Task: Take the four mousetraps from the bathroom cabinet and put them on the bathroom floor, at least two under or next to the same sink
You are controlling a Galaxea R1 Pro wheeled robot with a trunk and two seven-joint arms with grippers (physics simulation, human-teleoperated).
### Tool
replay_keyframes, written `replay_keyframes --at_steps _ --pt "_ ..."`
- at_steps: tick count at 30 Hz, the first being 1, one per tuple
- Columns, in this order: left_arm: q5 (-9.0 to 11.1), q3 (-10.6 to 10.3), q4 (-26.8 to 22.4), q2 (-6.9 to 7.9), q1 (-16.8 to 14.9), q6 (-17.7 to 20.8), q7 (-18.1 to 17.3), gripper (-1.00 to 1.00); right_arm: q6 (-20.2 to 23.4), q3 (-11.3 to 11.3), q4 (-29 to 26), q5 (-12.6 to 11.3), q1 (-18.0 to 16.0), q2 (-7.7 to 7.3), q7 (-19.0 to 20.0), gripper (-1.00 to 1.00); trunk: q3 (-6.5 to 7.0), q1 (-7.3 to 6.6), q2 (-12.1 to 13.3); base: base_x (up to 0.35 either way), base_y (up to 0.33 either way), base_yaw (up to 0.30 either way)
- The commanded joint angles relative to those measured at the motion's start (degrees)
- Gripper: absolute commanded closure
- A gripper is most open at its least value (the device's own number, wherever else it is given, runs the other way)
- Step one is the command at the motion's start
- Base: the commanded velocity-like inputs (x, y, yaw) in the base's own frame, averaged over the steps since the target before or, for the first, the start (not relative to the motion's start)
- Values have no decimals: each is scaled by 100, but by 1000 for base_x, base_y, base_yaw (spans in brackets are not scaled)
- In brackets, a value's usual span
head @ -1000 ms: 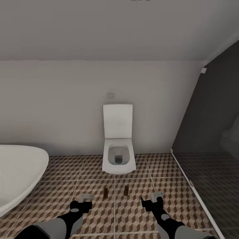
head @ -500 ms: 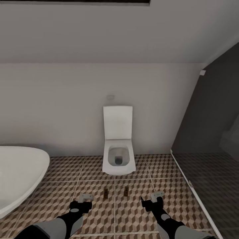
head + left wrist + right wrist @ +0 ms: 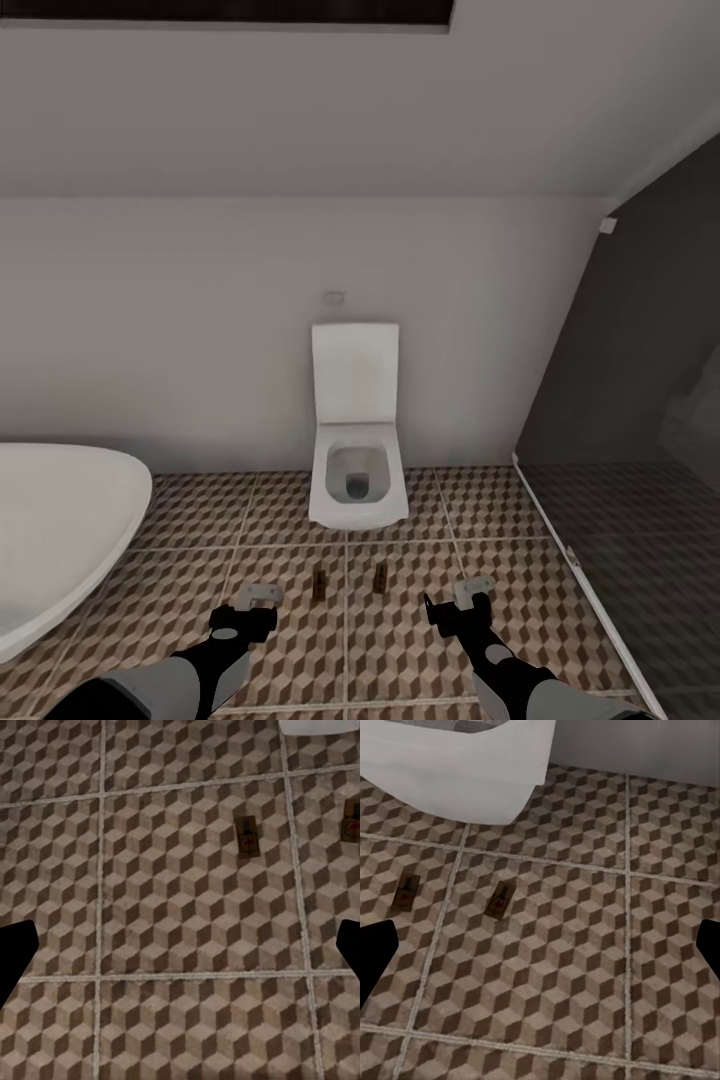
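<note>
Two mousetraps lie flat on the cube-patterned bathroom floor [image 3: 290,650], in front of the toilet: a left mousetrap [image 3: 319,581] [image 3: 247,838] [image 3: 406,891] and a right mousetrap [image 3: 380,576] [image 3: 351,821] [image 3: 499,900]. My left gripper [image 3: 258,597] [image 3: 180,952] hangs open above the tiles, left of the traps and nearer to me, with nothing in it. My right gripper [image 3: 470,592] [image 3: 540,949] is open and empty too, to the right of the traps. The cabinet and the bathroom sink are out of view.
A white toilet [image 3: 356,470] [image 3: 465,765] with its lid up stands against the back wall, just beyond the traps. A white bathtub [image 3: 50,540] fills the left. A dark glass shower partition [image 3: 620,420] with a floor rail closes the right side.
The whole picture has slid down slightly and a dark strip has come in at the top, so the camera moved. The arms and both mousetraps have kept their places.
</note>
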Motion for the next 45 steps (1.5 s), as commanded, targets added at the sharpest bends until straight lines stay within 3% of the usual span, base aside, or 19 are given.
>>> replay_keyframes --at_steps 1,45 --pt "46 -48 26 -6 -9 -40 4 -100 -19 51 7 -55 -5 3 -15 -100 13 -22 37 0 0 0" --pt "46 -50 34 -7 -9 -43 4 -100 -19 50 7 -55 -5 3 -17 -100 802 -989 1802 0 0 0"
